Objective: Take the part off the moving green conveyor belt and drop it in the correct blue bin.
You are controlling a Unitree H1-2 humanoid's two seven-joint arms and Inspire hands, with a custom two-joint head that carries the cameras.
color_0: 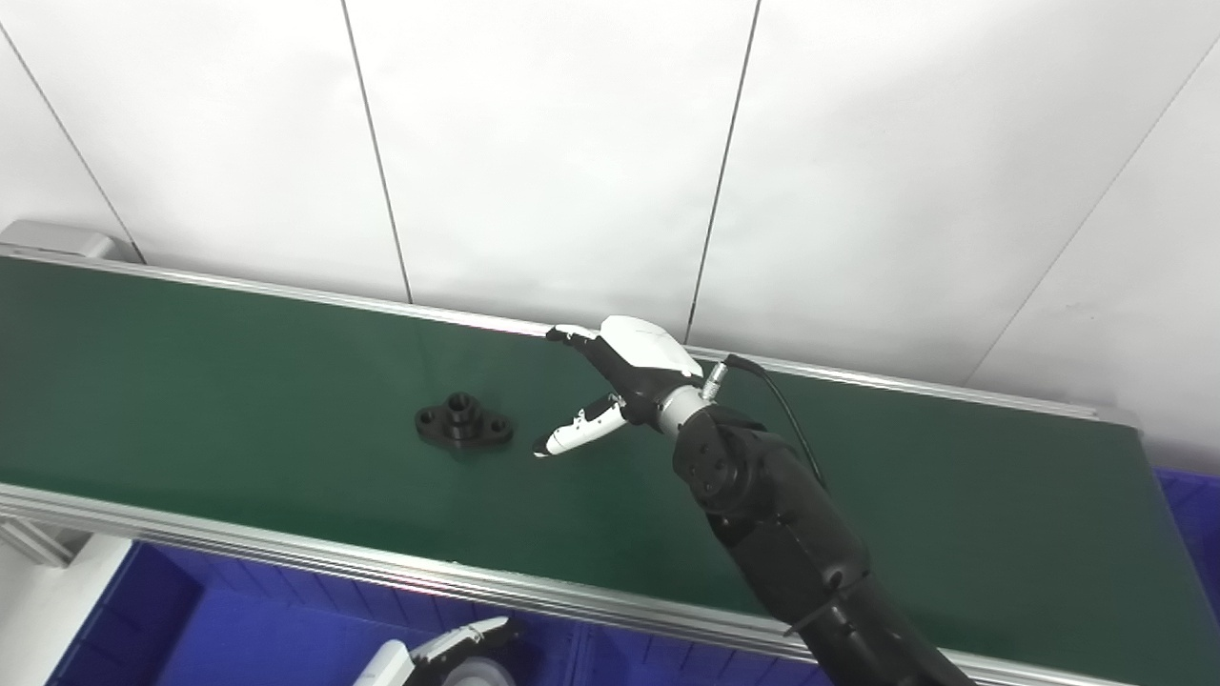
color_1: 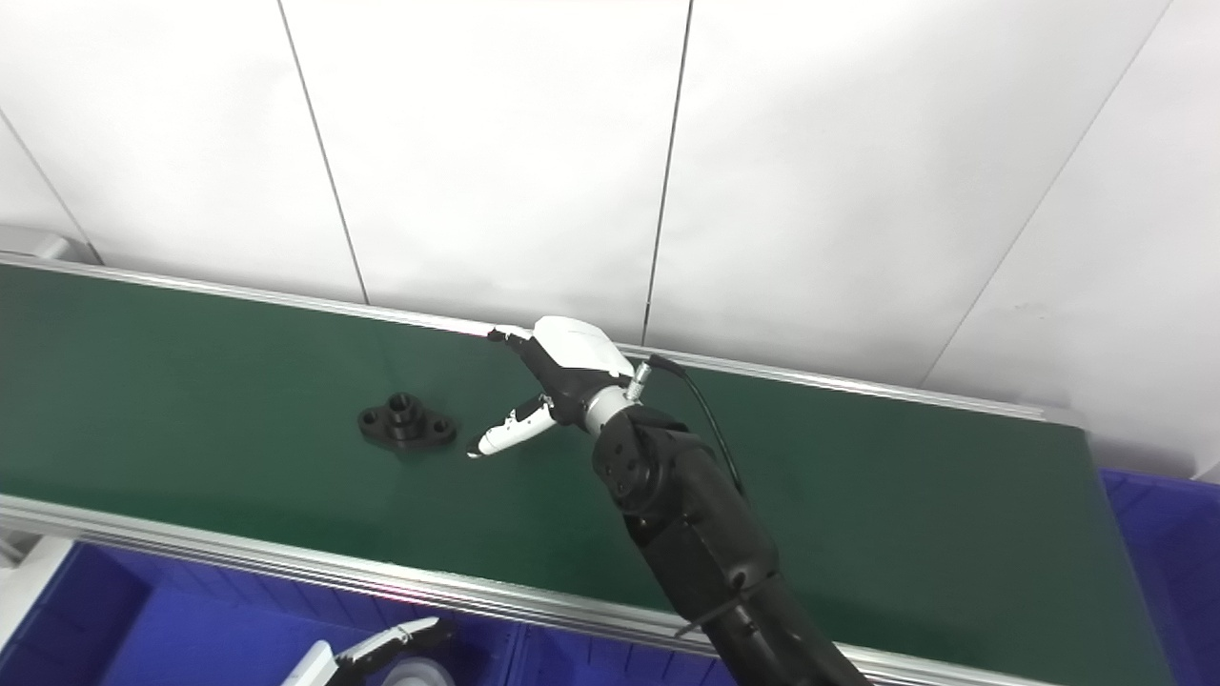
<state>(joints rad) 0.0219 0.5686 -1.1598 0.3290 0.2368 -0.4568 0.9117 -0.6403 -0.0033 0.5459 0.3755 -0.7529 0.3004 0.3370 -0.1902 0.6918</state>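
Observation:
A black flanged part [color_0: 464, 422] with a raised hub and two ears lies flat on the green conveyor belt [color_0: 191, 381]. My right hand [color_0: 615, 381] hovers over the belt just to the right of the part, open, fingers spread and pointing left toward it, holding nothing. A short gap separates its thumb tip from the part. My left hand [color_0: 448, 653] shows only partly at the bottom edge, below the belt's near rail, over a blue bin [color_0: 257, 638].
Blue bins sit below the belt's near rail at bottom left and another blue bin [color_0: 1187, 514] at the far right end. Aluminium rails [color_0: 286, 553] border the belt. A white panelled wall stands behind.

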